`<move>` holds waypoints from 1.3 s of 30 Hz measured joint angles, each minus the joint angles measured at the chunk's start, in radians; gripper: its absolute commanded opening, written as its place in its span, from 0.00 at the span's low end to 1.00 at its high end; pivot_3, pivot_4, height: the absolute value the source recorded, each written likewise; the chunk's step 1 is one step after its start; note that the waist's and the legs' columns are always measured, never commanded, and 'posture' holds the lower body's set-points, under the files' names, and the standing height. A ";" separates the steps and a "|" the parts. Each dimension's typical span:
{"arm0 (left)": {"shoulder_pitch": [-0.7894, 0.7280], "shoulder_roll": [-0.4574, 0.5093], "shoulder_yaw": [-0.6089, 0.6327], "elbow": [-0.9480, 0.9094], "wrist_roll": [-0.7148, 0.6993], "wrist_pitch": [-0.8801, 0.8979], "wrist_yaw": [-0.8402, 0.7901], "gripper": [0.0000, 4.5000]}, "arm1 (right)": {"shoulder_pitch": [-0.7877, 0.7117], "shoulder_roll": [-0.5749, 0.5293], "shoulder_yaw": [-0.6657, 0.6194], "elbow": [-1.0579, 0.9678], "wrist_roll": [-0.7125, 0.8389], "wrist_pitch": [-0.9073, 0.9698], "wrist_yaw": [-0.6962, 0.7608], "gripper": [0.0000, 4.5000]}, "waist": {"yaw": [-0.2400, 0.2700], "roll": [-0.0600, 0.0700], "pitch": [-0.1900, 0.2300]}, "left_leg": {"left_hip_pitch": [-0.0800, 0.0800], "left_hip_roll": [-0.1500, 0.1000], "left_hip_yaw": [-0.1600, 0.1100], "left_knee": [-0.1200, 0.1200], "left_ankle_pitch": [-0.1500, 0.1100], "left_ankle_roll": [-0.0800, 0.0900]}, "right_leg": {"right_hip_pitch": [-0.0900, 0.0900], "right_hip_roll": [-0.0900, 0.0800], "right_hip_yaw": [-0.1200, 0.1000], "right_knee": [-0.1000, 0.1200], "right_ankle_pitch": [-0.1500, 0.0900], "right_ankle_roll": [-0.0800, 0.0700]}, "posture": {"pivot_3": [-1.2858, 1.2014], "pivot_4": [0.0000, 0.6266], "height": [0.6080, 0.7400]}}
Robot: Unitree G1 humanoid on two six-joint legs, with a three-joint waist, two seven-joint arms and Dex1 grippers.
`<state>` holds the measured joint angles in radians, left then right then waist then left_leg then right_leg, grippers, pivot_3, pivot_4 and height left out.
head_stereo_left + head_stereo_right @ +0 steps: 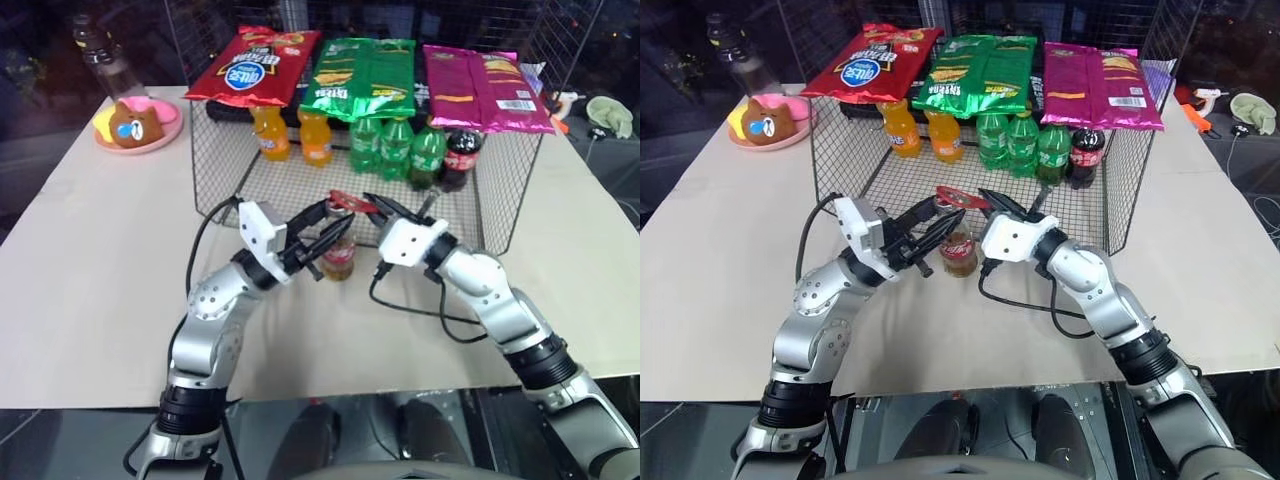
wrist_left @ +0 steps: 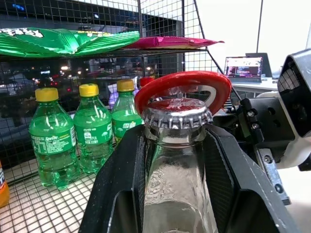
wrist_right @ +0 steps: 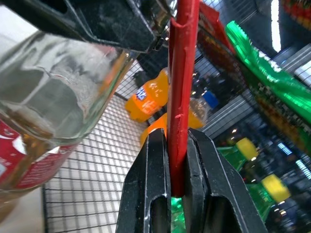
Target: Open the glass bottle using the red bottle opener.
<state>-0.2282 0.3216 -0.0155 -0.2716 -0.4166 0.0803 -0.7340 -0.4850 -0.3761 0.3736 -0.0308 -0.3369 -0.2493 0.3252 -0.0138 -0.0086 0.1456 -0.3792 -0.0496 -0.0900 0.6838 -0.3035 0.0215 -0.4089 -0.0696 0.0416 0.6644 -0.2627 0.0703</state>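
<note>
Glass bottle (image 1: 339,258) upright on the table (image 1: 90,300), neck pinched by left gripper (image 2: 177,160) — red bottle opener (image 2: 183,86) over its cap, clamped in right gripper (image 3: 178,160). Wire basket (image 1: 215,180) edge close at twelve o'clock; bare table at six.

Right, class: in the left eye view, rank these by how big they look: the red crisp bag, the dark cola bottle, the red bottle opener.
1. Red foil crisp bag, largest.
2. Dark cola bottle with red label.
3. Flat red bottle opener, smallest, though nearest the camera.
</note>
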 measured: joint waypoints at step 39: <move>-0.021 -0.014 -0.010 0.044 0.004 0.004 0.001 0.25 | -0.255 -0.126 0.012 0.316 -0.422 -0.461 -0.326 0.00 | 0.000 0.005 -0.007 | 0.017 0.000 0.001 -0.007 0.000 0.000 | 0.016 0.000 0.002 -0.004 0.000 -0.001 | 0.52 0.24 1.00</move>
<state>-0.2492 0.3076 -0.0250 -0.2272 -0.4128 0.0839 -0.7335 -0.7400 -0.5017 0.3859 0.2852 -0.7586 -0.7103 -0.0011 -0.0143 -0.0037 0.1390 -0.3619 -0.0495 -0.0887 0.6768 -0.3036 0.0215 -0.3933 -0.0692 0.0432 0.6603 -0.2631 0.0697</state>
